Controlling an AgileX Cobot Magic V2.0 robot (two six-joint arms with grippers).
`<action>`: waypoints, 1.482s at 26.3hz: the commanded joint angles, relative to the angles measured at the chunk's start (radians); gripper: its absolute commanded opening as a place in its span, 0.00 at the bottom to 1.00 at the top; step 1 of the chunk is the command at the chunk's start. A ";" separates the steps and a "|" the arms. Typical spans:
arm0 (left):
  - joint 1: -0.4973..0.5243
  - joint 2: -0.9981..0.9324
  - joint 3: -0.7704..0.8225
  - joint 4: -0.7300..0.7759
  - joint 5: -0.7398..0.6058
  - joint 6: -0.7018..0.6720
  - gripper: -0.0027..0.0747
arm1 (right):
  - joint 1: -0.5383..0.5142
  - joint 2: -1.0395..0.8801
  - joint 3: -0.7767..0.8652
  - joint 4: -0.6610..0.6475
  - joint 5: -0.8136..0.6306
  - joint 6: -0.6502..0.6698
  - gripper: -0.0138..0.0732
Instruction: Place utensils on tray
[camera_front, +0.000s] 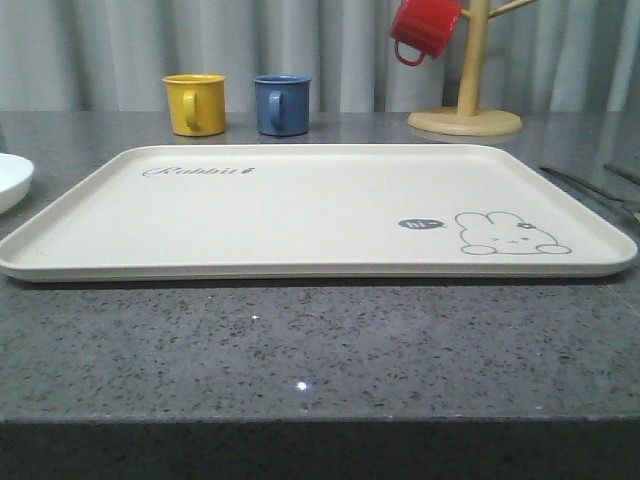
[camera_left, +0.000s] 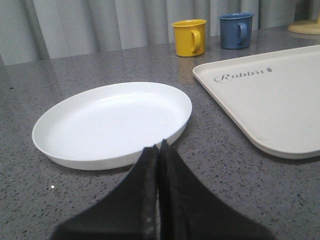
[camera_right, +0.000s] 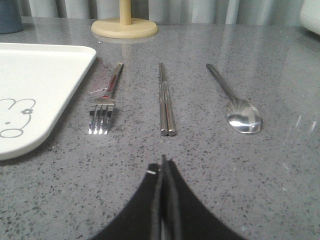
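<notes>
While off the tray: one fork, two chopsticks, one spoon.

Three mugs, four utensils.

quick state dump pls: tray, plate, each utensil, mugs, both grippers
tray: flat on the counter, nothing on it
white plate: upright, holds nothing
fork: lying on the counter beside the tray, off it
chopsticks: lying side by side, off the tray
spoon: lying bowl up, off the tray
yellow mug: upright
blue mug: upright
red mug: hanging on the wooden stand
left gripper: fingers shut, holding nothing
right gripper: fingers shut, holding nothing
</notes>
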 joint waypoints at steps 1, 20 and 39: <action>0.001 -0.013 0.001 -0.008 -0.077 -0.008 0.01 | 0.001 -0.021 -0.014 -0.007 -0.082 -0.006 0.07; 0.001 -0.013 0.001 -0.008 -0.077 -0.008 0.01 | 0.001 -0.021 -0.014 -0.007 -0.082 -0.006 0.07; 0.001 -0.013 0.001 -0.008 -0.090 -0.008 0.01 | 0.001 -0.021 -0.014 -0.007 -0.083 -0.006 0.07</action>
